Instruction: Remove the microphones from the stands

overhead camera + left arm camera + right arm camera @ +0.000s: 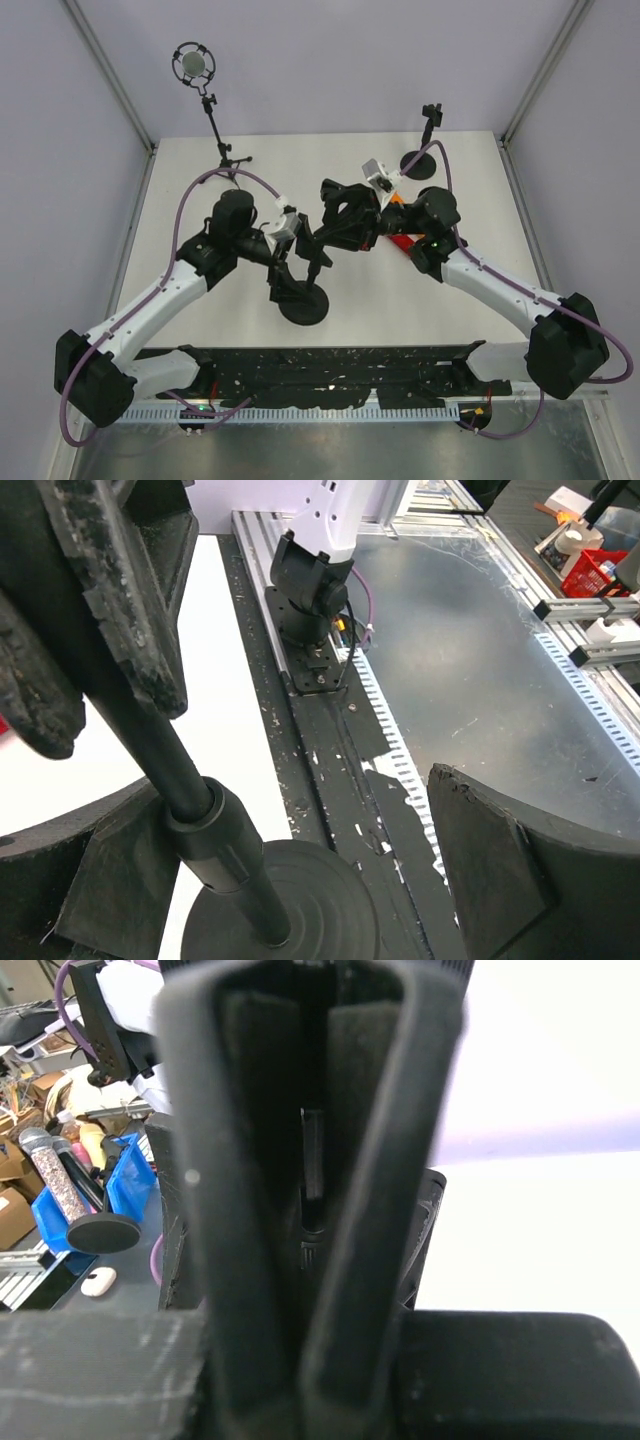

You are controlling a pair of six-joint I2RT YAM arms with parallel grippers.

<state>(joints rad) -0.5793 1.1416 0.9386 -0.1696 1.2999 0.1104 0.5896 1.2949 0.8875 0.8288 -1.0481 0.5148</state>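
The microphone (312, 1165) showed only as a narrow dark body in the slit between the pads of the right gripper (338, 222). I read that gripper's two fingers as pressed together on it, with the pads almost meeting. In the overhead view this grip sat above the middle of the table (200, 200), at the head of the stand (303, 303), whose round black base hung in the air above the white surface nearer the arm bases. I could not tell from any view whether the microphone was seated in its clip or free of it.

The left gripper (300, 268) stood lower on the same stand. Its fingers were spread wide, one on each side of the pole (150, 750), and neither pad touched the pole. The pole's collar and the ribbed disc of the base lay directly below, between the fingers.

Further out, I noted a tall stand (215, 125) at the rear left corner carrying a ring mount (192, 63). A short stand (420, 163) with a round base stood at the rear right, well apart from both grippers.
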